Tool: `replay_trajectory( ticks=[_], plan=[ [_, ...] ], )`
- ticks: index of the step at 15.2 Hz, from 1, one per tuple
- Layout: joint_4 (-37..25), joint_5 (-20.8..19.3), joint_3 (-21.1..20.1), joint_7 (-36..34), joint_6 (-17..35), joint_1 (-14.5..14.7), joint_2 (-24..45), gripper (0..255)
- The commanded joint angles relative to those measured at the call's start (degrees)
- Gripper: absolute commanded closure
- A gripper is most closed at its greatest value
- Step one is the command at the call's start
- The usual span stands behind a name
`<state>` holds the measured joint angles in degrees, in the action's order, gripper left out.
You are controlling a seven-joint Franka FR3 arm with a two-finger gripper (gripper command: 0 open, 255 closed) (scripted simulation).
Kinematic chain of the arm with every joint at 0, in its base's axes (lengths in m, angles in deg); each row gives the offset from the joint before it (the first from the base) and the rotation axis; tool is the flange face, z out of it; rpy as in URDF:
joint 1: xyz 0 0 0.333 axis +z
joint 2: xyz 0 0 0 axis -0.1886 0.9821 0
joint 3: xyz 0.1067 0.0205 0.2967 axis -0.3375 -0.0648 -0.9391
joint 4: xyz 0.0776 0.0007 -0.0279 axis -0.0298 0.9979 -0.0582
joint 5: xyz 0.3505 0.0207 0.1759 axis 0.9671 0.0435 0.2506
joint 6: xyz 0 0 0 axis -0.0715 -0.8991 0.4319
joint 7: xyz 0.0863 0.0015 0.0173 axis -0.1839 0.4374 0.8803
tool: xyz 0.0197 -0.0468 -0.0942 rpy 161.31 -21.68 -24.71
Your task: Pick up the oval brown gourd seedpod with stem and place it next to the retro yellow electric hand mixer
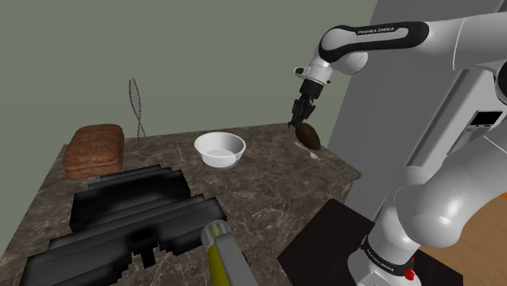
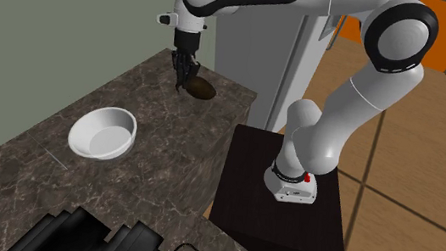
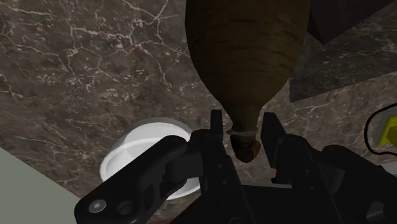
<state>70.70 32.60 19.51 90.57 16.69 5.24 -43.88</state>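
– Brown gourd (image 1: 309, 135), where is yours lying?
– On your marble worktop (image 1: 268, 187), at the far corner by the grey wall, well apart from the yellow mixer (image 1: 223, 260).
– And the fingers?
– Apart, you'll see: the gripper (image 3: 243, 118) straddles the stem without pinching.

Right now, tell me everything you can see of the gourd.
The gourd is a dark brown oval pod with faint streaks, tapering to a narrow neck and a short stubby stem. It lies on its side on the dark marbled counter, near a far corner, apart from the white bowl. The open gripper straddles its neck; thin gaps show either side, so it looks not yet gripped.
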Motion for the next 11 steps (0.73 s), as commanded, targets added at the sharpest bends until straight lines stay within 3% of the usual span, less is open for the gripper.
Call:
replay_trajectory(
  ticks=[1,11],
  plan=[
    [-1.47,-0.05,-0.16,-0.49,-1.54,0.04,-0.15,255],
    [-9.28,0.12,-0.66,-2.53,-8.77,0.49,0.14,255]
  ],
)
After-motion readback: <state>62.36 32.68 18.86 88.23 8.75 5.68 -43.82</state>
